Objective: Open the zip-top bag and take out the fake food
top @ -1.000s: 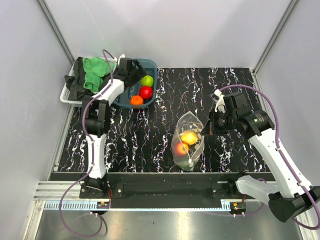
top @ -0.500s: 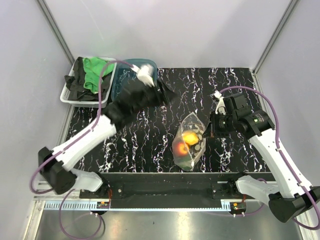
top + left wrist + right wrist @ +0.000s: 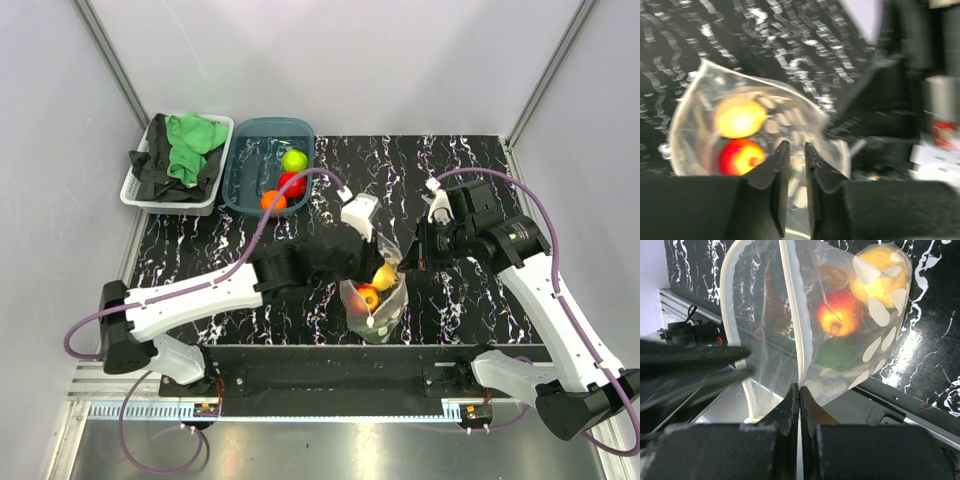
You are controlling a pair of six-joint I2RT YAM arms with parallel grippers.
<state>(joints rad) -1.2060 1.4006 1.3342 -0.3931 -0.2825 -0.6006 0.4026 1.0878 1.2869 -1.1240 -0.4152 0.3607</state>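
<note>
The bag (image 3: 381, 316) is found at the near middle of the table (image 3: 470, 160), between the two arms, with its dotted film partly hidden under the left arm in the top view. Its mouth is seen open in the right wrist view, where the two white zip strips are spread well apart. Fake food is seen inside through the film: a yellow piece (image 3: 880, 282), a peach-red piece (image 3: 837, 315) just beside it, and a dark green piece (image 3: 835, 355) below them, blurred.

One zip strip is pinched by the right gripper (image 3: 799, 390), whose jaws are clamped tight on it with no gap between them. The left gripper (image 3: 794, 152) is held over the bag, just above the peach-red piece, with its jaws nearly together and only a narrow slit left between them. Its picture is blurred, and it cannot be told whether film is caught there. In the right wrist view its dark fingers (image 3: 700, 354) are seen as a smear reaching to the other zip strip.

Well apart, at the far left of the table, a teal tub (image 3: 250, 165) is placed, and a lime green piece (image 3: 294, 160), a red piece (image 3: 291, 183) and an orange piece (image 3: 271, 200) are held in it. Just beside the tub, a white basket (image 3: 135, 196) is filled with a green cloth (image 3: 190, 140) and a black cloth (image 3: 150, 168).
</note>
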